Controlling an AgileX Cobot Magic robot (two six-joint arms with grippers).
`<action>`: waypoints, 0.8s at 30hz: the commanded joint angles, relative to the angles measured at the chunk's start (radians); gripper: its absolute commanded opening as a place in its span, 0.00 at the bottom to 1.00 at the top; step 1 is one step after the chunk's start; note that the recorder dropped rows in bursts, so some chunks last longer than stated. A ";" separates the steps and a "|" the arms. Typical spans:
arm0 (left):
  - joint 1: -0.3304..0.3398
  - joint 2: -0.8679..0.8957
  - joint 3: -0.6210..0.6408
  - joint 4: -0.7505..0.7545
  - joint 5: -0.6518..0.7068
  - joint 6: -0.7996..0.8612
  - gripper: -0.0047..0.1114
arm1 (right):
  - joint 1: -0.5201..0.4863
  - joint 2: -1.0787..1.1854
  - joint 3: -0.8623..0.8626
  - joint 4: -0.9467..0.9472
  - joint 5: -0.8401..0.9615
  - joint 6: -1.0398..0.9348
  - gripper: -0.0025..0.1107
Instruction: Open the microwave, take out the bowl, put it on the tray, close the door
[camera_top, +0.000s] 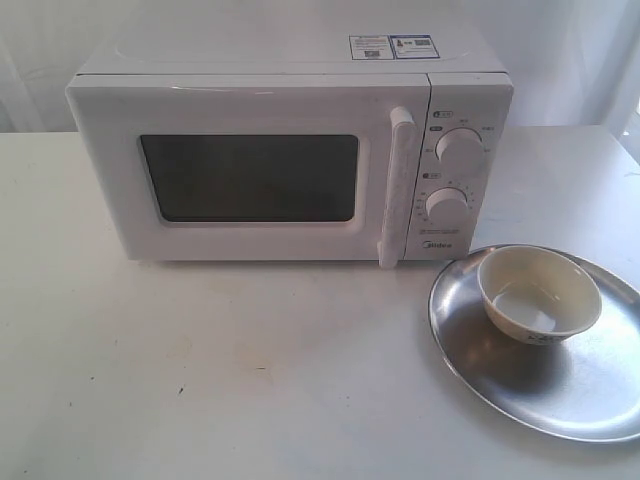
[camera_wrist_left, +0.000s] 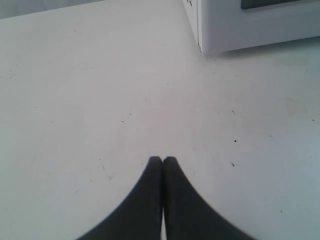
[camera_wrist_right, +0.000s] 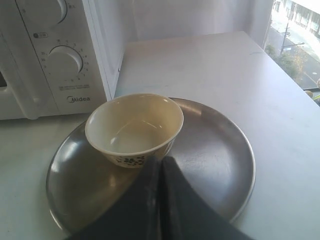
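Observation:
The white microwave (camera_top: 290, 150) stands at the back of the table with its door (camera_top: 250, 180) shut and the bar handle (camera_top: 396, 188) upright. To its right lies the silver tray (camera_top: 590, 390), and the cream bowl (camera_top: 539, 294) sits upright on it. My right gripper (camera_wrist_right: 161, 161) hangs shut and empty above the tray (camera_wrist_right: 215, 150), just short of the bowl (camera_wrist_right: 134, 127). Over bare table, my left gripper (camera_wrist_left: 162, 160) is shut with nothing in it; a corner of the microwave (camera_wrist_left: 240, 25) shows beyond it. Neither arm appears in the exterior view.
The white table (camera_top: 220, 370) spreads in front of the microwave. Its right edge (camera_wrist_right: 300, 100) runs close beside the tray, with a window behind it. Two dials (camera_top: 459, 150) sit on the microwave's right panel.

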 joint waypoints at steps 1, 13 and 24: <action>-0.004 -0.002 -0.002 -0.007 0.002 -0.004 0.04 | -0.003 -0.006 0.002 -0.023 -0.003 -0.011 0.02; -0.004 -0.002 -0.002 -0.007 0.002 -0.004 0.04 | -0.003 -0.006 0.002 -0.134 -0.004 -0.011 0.02; -0.004 -0.002 -0.002 -0.007 0.002 -0.004 0.04 | -0.003 -0.006 0.002 -0.134 0.004 -0.077 0.02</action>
